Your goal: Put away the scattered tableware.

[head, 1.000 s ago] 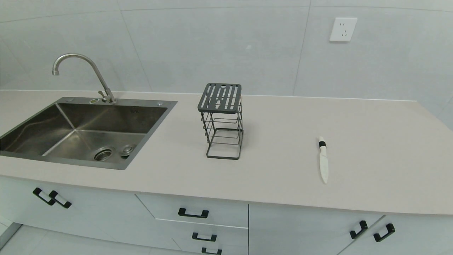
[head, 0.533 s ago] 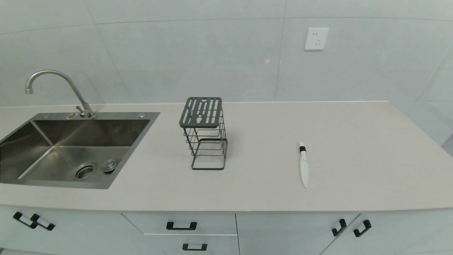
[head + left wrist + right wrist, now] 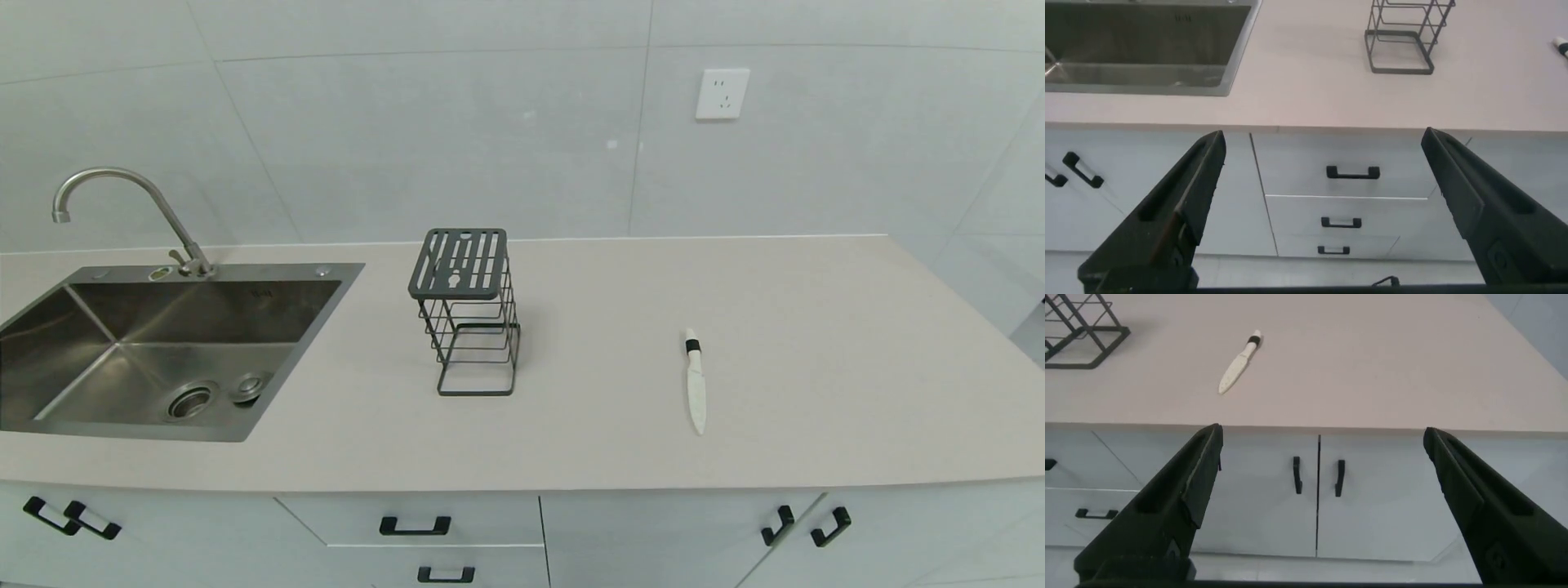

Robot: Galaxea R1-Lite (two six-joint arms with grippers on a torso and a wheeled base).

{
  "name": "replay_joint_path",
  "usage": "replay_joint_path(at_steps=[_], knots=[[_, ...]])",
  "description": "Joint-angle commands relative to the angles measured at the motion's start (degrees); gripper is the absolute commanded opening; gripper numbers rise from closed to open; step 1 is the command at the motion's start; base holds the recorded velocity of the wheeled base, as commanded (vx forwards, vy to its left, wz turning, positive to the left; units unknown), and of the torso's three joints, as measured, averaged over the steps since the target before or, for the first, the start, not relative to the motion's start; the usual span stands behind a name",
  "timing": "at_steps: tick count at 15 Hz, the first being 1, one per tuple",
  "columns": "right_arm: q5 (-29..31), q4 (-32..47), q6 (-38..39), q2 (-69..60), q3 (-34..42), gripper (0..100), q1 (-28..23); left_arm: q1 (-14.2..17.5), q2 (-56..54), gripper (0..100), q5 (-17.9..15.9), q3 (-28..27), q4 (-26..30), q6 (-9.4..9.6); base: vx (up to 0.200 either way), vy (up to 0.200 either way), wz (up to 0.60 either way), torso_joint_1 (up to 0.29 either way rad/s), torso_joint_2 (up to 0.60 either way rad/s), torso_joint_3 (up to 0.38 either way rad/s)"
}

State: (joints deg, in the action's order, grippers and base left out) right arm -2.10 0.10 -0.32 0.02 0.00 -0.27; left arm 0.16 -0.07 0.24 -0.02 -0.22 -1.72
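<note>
Both my arms hang low, well short of the rack (image 3: 465, 310); left gripper (image 3: 1322, 135) and right gripper (image 3: 1322, 431) gape wide, empty. The knife (image 3: 694, 384) lies well right of the rack.

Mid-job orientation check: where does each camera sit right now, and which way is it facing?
Head view: high, facing the wall, looking down on the countertop with sink, rack and knife.
Left wrist view: back from the counter edge, angled down at the drawers and rack base; the open left gripper frames it.
Right wrist view: likewise, facing the cabinet doors and knife; the open right gripper frames it.
Shared: the rack appears in all three.
</note>
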Motion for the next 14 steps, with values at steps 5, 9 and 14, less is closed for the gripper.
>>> replay_joint_path(at_steps=[5, 9, 14], knots=[[-0.10, -0.01, -0.12, -0.02, 0.00, 100, 0.00, 0.02, 0.07, 100, 0.02, -0.06, 0.04, -0.04, 0.120, 0.000, 0.00, 0.002, 0.00, 0.000], [-0.10, -0.01, -0.39, -0.02, 0.00, 100, 0.00, 0.02, 0.07, 100, 0.02, -0.06, 0.13, -0.21, 0.000, 0.000, 0.00, 0.000, 0.00, 0.000], [-0.10, -0.01, -0.30, -0.02, 0.00, 100, 0.00, 0.02, 0.07, 100, 0.02, -0.06, 0.04, -0.21, 0.000, 0.000, 0.00, 0.000, 0.00, 0.000]])
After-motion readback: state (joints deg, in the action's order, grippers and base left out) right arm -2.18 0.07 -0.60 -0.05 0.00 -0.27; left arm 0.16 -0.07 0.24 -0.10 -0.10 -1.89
